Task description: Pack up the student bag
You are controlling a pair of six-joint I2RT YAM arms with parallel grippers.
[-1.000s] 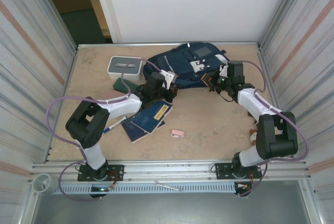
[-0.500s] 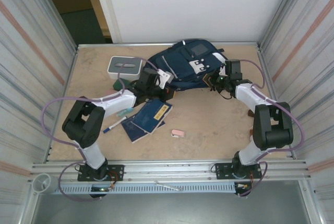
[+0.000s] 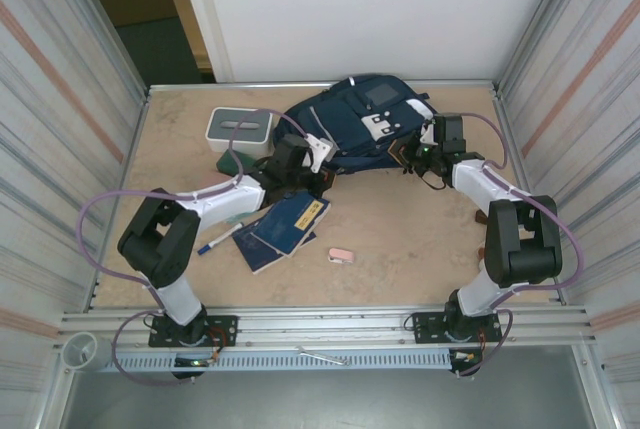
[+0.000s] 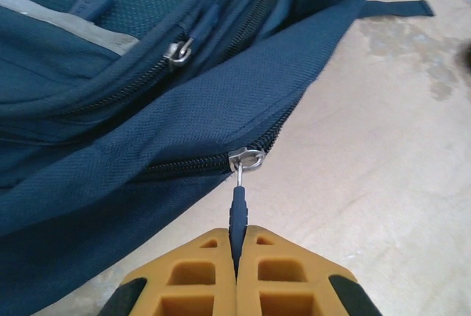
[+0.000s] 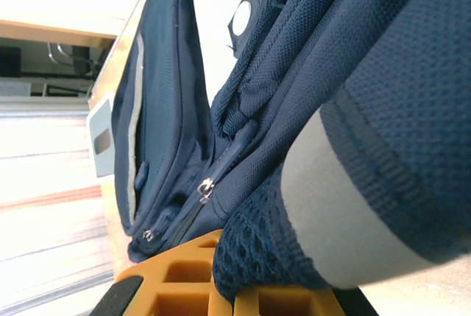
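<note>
The student bag (image 3: 355,121), a navy backpack with white stripes and patches, lies at the back of the table. My left gripper (image 3: 312,171) is at its near-left edge. In the left wrist view this gripper (image 4: 237,236) is shut on the blue zipper pull (image 4: 238,209), which hangs from a metal slider (image 4: 247,159) at the bag's lower zip. My right gripper (image 3: 408,155) is at the bag's right side. Seen from the right wrist, that gripper (image 5: 234,288) is shut on a padded mesh strap (image 5: 294,250) of the student bag (image 5: 176,110).
A grey-and-white box (image 3: 240,129) stands left of the bag. Blue notebooks (image 3: 282,229), a pen (image 3: 218,240) and a pink eraser (image 3: 341,255) lie near the table's middle. Corrugated walls (image 3: 70,149) close in both sides.
The left gripper has drawn a little to the left with the zipper pull. The bag's top has lifted and shifted back. The right arm has moved only a little at the right side.
</note>
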